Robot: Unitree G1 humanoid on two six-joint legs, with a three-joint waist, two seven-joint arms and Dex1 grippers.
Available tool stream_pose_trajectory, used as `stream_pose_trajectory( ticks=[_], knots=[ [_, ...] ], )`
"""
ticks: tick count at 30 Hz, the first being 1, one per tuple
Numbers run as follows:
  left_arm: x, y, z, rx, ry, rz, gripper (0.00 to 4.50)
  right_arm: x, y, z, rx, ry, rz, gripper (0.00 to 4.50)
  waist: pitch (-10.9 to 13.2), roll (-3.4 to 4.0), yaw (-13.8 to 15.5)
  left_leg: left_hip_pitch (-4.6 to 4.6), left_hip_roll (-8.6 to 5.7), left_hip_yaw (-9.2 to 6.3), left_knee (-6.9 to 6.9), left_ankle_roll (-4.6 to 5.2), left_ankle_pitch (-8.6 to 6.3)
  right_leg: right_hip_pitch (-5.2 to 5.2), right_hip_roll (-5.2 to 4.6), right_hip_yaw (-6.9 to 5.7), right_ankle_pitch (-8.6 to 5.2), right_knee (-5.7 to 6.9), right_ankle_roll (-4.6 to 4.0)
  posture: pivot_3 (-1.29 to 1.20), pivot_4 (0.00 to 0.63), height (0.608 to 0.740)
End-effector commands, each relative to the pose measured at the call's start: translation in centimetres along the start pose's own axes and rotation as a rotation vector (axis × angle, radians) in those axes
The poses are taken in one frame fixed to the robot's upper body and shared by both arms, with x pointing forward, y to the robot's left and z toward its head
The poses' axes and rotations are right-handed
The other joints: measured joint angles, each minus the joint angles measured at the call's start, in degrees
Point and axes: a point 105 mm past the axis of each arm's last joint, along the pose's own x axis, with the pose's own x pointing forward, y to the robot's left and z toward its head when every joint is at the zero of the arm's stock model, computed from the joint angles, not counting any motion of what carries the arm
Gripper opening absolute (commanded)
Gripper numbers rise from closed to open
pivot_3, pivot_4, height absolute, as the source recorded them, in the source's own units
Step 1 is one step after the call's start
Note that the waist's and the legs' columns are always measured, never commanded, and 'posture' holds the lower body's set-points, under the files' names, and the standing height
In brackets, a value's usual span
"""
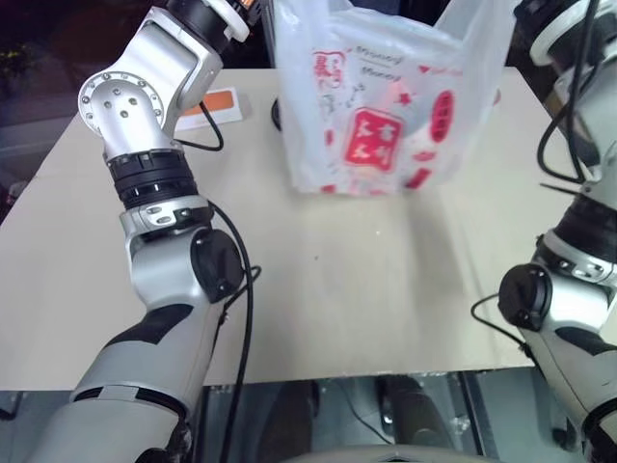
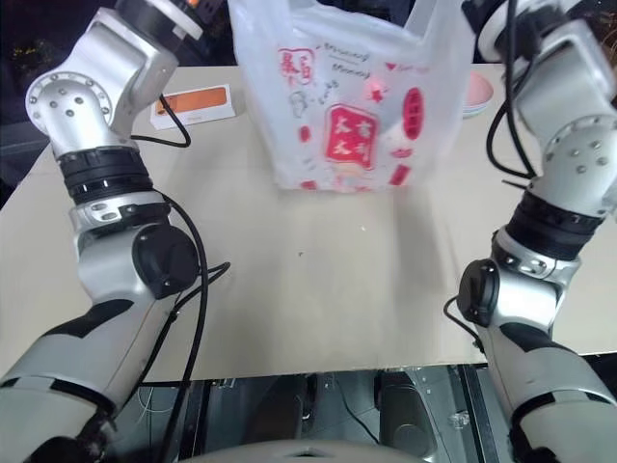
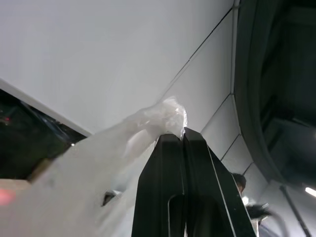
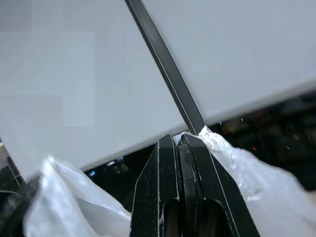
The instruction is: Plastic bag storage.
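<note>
So the plastic bag (image 1: 386,106) hangs between both tools, left tool (image 3: 183,136) and right tool (image 4: 178,140) each pinching a handle, above the desk's (image 1: 366,289) far side.

Plastic bag (image 1: 386,106) handles beyond the head views' upper edge.

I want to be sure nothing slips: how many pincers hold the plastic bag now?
2. The left pincer is shut on one top end of the plastic bag; the right pincer is shut on the other.
</note>
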Motion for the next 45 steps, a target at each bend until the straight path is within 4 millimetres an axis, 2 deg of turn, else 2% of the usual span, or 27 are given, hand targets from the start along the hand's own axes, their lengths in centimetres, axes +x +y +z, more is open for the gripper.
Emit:
stream_pose_trajectory(
  ticks=[1,3,6,11,14,17,21,23,25,27,30,33,36,37,38,42,45],
  knots=[
    [-0.6,-0.8,-0.9,0.118,0.073,-0.023,0.00,-1.3,1.1,1.3,-0.037,-0.021,0.039,0.09,0.00,0.01,-0.04,-0.01,0.00,0.02,0.00,0.00,0.00,-0.01,-0.01,0.02,0.00,-0.01,0.00,0.00,0.150,0.740],
    [-1.9,-0.4,-3.3,0.179,0.171,-0.006,0.00,-3.1,0.5,-0.4,-0.062,0.049,0.014,0.09,-0.03,0.01,-0.04,0.02,0.00,0.04,-0.10,0.00,0.00,0.01,-0.02,0.05,0.00,-0.06,0.00,0.00,0.150,0.740],
    [-4.4,0.8,-6.7,0.211,0.285,0.048,0.00,-6.4,0.0,-4.0,-0.087,0.182,-0.022,0.09,-0.05,0.01,-0.03,0.02,0.05,0.04,-0.14,0.00,0.00,0.01,-0.02,0.04,-0.03,-0.05,-0.05,0.00,0.150,0.740],
    [-10.3,3.4,-12.6,0.234,0.470,0.185,0.00,-12.8,0.6,-11.1,-0.083,0.464,-0.040,0.09,-0.06,0.02,-0.11,0.00,0.06,0.15,-0.12,0.01,0.00,-0.11,-0.03,0.14,-0.05,0.04,-0.09,0.00,0.150,0.740],
    [-13.7,4.7,-15.3,0.284,0.583,0.247,0.00,-16.1,1.2,-14.1,-0.065,0.611,-0.032,0.09,-0.06,0.02,-0.14,0.10,0.07,0.22,-0.11,0.01,0.00,-0.08,0.00,0.22,-0.06,0.09,-0.08,0.00,0.150,0.740],
    [-16.5,5.9,-17.2,0.323,0.670,0.293,0.00,-18.7,1.1,-16.2,-0.071,0.730,-0.038,0.09,-0.06,0.01,-0.05,0.20,0.09,0.30,-0.06,0.02,0.00,-0.05,0.04,0.31,-0.06,0.12,-0.07,0.00,0.150,0.740],
    [-19.1,7.6,-18.8,0.398,0.741,0.344,0.00,-21.8,-1.1,-19.5,-0.133,0.905,-0.100,0.09,-0.13,-0.09,0.08,0.25,0.17,0.33,0.30,0.02,0.00,0.14,0.12,0.33,-0.22,0.10,-0.19,0.00,0.150,0.740],
    [-20.1,8.3,-19.0,0.444,0.763,0.371,0.00,-23.0,-2.4,-20.7,-0.188,0.966,-0.122,0.09,-0.17,-0.14,0.14,0.28,0.17,0.35,0.46,0.02,0.00,0.23,0.12,0.35,-0.27,0.10,-0.09,0.00,0.150,0.740],
    [-20.0,8.4,-18.8,0.471,0.744,0.362,0.00,-23.1,-3.5,-20.7,-0.237,0.944,-0.154,0.09,-0.18,-0.15,0.16,0.30,0.17,0.37,0.50,0.02,0.00,0.26,0.13,0.38,-0.27,0.10,-0.08,0.00,0.150,0.740],
    [-19.8,8.3,-17.6,0.454,0.703,0.357,0.00,-23.0,-4.1,-19.8,-0.318,0.905,-0.130,0.09,-0.18,-0.15,0.25,0.27,0.17,0.36,0.51,0.02,0.00,0.25,0.14,0.38,-0.27,0.10,-0.07,0.00,0.150,0.740],
    [-19.7,6.9,-16.2,0.436,0.641,0.295,0.97,-23.4,-4.1,-18.8,-0.383,0.871,-0.085,1.55,-0.19,-0.18,0.29,0.21,0.19,0.35,0.50,0.03,-0.02,0.24,0.14,0.36,-0.17,0.06,0.11,0.00,0.150,0.740],
    [-20.4,6.4,-15.6,0.449,0.630,0.295,2.14,-23.9,-4.0,-18.1,-0.448,0.851,-0.051,2.68,-0.20,-0.18,0.30,0.21,0.19,0.36,0.47,0.04,-0.03,0.24,0.14,0.37,-0.15,0.03,0.14,0.00,0.150,0.740],
    [-22.2,6.0,-14.7,0.472,0.636,0.347,3.65,-25.4,-4.2,-17.2,-0.535,0.868,-0.035,4.17,-0.20,-0.18,0.32,0.21,0.20,0.36,0.46,0.04,-0.04,0.23,0.14,0.37,-0.17,0.00,0.13,0.00,0.150,0.740],
    [-23.2,6.3,-13.9,0.497,0.637,0.398,4.14,-26.1,-4.5,-16.4,-0.566,0.867,-0.049,4.50,-0.21,-0.20,0.34,0.21,0.21,0.35,0.45,0.04,-0.04,0.24,0.14,0.35,-0.19,0.00,0.12,0.00,0.150,0.740],
    [-24.0,6.5,-13.3,0.521,0.638,0.437,4.48,-26.6,-4.7,-15.8,-0.591,0.864,-0.061,4.50,-0.21,-0.20,0.38,0.22,0.22,0.36,0.45,0.04,-0.04,0.24,0.14,0.36,-0.22,0.00,0.07,0.00,0.150,0.740],
    [-25.9,6.4,-11.5,0.573,0.636,0.504,4.48,-28.5,-5.7,-13.8,-0.645,0.881,-0.079,4.50,-0.27,-0.29,0.48,0.29,0.23,0.39,0.52,0.04,-0.04,0.28,0.13,0.37,-0.30,0.02,0.00,0.00,0.150,0.740],
    [-26.6,6.3,-10.6,0.596,0.639,0.526,4.48,-29.0,-6.2,-12.5,-0.651,0.879,-0.082,4.50,-0.38,-0.48,0.50,0.63,0.28,0.42,0.52,0.02,-0.06,0.60,0.12,0.36,-0.32,-0.04,-0.01,0.00,0.150,0.740]
  ],
)
